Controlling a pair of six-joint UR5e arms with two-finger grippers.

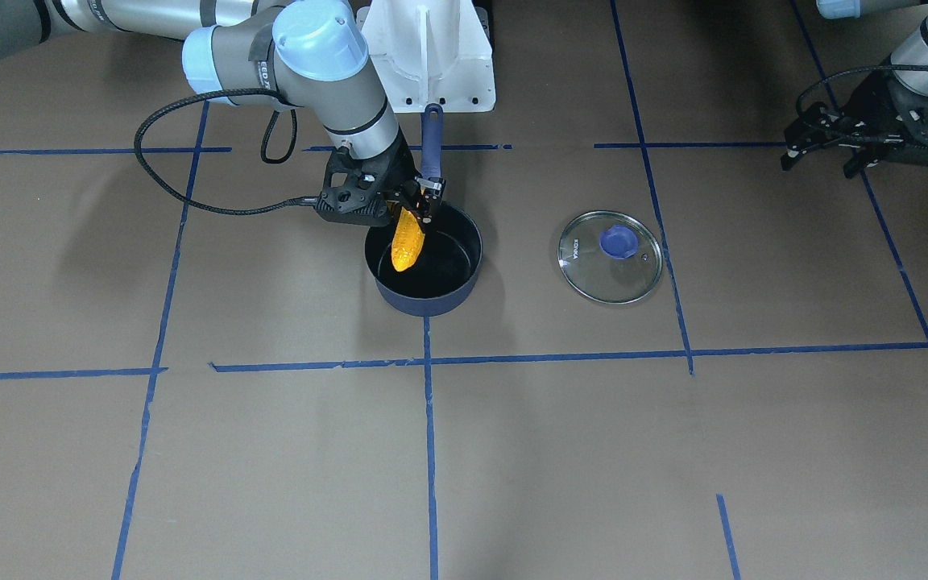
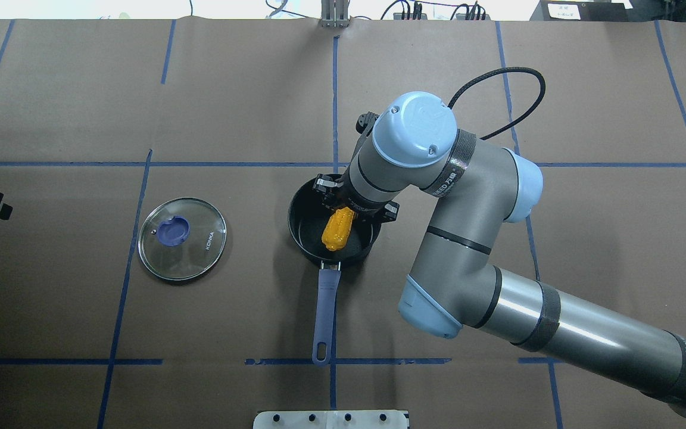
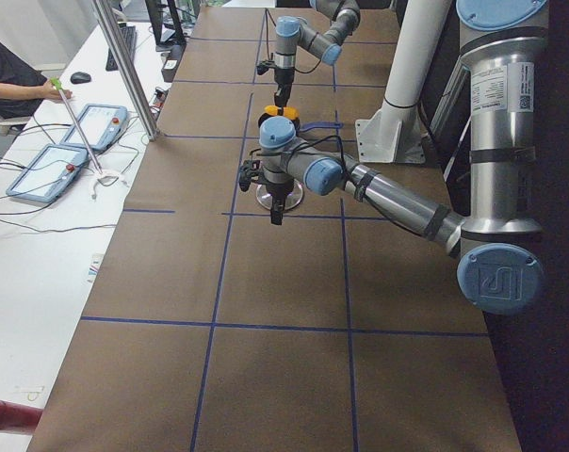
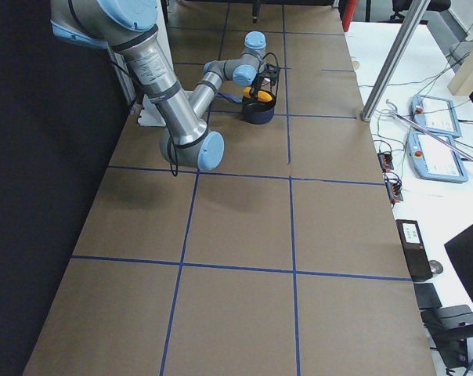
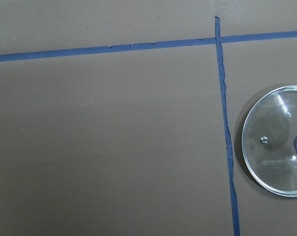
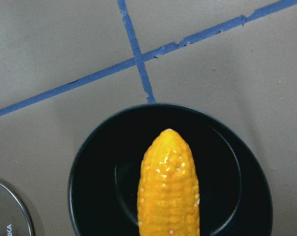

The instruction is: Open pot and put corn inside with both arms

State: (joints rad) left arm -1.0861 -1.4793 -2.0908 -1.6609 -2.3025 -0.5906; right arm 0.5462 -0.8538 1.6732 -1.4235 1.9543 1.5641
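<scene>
The dark navy pot (image 1: 464, 270) stands open near the table's middle, its handle (image 1: 432, 137) pointing toward the robot's base. It also shows in the overhead view (image 2: 302, 225) and the right wrist view (image 6: 97, 196). My right gripper (image 1: 413, 209) is opening to let go of the upper end of the orange-yellow corn (image 1: 406, 242). The corn is tilted over the pot's mouth, tapered end down (image 2: 337, 231) (image 6: 168, 187). My left gripper (image 1: 818, 165) is off at the table's side, open and empty, away from the pot.
The glass lid (image 1: 611, 258) with a blue knob lies flat on the table on the left arm's side of the pot (image 2: 182, 238) (image 5: 279, 142). The white stand (image 1: 432, 48) sits behind the pot handle. Blue tape lines cross the brown table.
</scene>
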